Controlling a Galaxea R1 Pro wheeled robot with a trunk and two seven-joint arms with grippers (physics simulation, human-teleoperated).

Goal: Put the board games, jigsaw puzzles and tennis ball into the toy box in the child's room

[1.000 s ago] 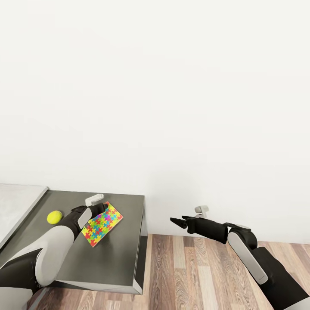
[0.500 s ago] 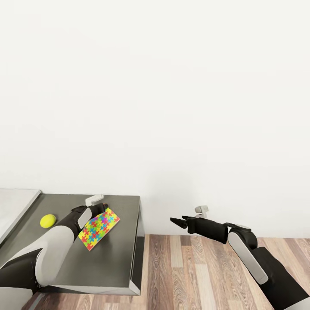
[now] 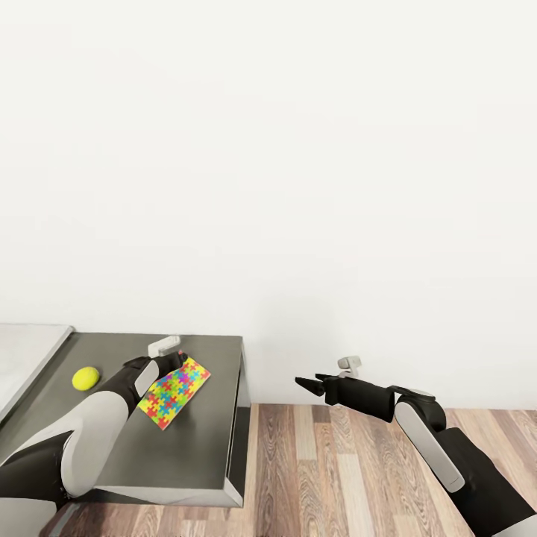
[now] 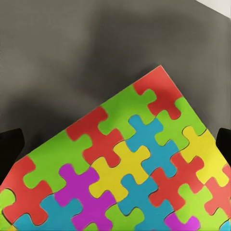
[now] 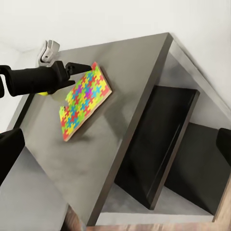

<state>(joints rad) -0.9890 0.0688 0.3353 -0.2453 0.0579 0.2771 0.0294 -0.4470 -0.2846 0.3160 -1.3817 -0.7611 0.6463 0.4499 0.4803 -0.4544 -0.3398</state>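
Observation:
One jigsaw puzzle [image 3: 175, 391], a rectangle of bright interlocked pieces, lies on the table's dark grey lower wing [image 3: 194, 447]. My left gripper [image 3: 180, 359] hovers at the puzzle's far corner. In the left wrist view its dark fingers [image 4: 9, 149] stand wide apart at either side of the puzzle [image 4: 125, 168], open, gripping nothing. The tennis ball [image 3: 86, 378] rests on the wing, left of my left forearm. My right gripper [image 3: 306, 384] hangs open over the floor, right of the table. The right wrist view looks across at the puzzle [image 5: 84, 103] and the left gripper [image 5: 82, 67].
The paler grey table top [image 3: 22, 350] adjoins the wing on the left. The wing's right edge [image 3: 242, 418] drops to the wood-plank floor [image 3: 335, 470]. Dark open shelving [image 5: 159, 144] sits under the wing. A plain white wall stands behind.
The whole picture drifted a little left and then slightly back, so the camera moved. Both arms keep their places relative to one another.

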